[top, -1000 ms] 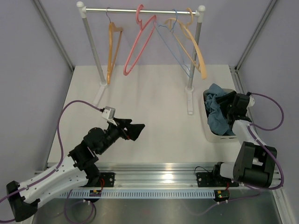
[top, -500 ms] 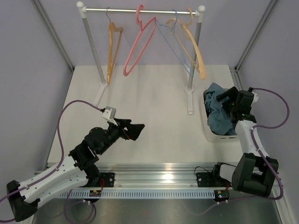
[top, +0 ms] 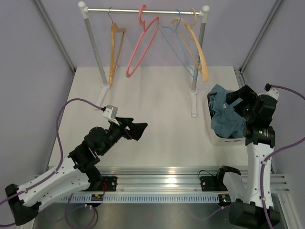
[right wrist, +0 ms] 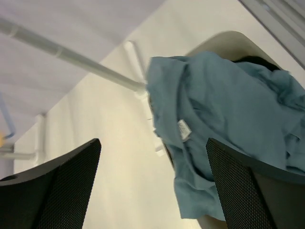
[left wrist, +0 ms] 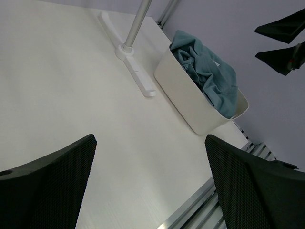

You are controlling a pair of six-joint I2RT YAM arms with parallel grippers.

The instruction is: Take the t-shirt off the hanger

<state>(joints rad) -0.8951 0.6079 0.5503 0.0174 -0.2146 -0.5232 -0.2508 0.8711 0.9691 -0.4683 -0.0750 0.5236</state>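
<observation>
Handling the t-shirt [right wrist: 228,109], expect soft, light cloth; pinch a raised fold. Your left gripper [left wrist: 150,188] and right gripper [right wrist: 152,188] gape empty.

Four hangers [top: 114,52], one rack [top: 128,10], one t-shirt [top: 227,120], one white bin [top: 220,140].

Dusty teal-blue t-shirt [top: 224,118] crumpled in a heap just right of the garment rack [top: 143,10], orange-tan hanger [top: 113,52] hanging bare at its rail's left end
</observation>
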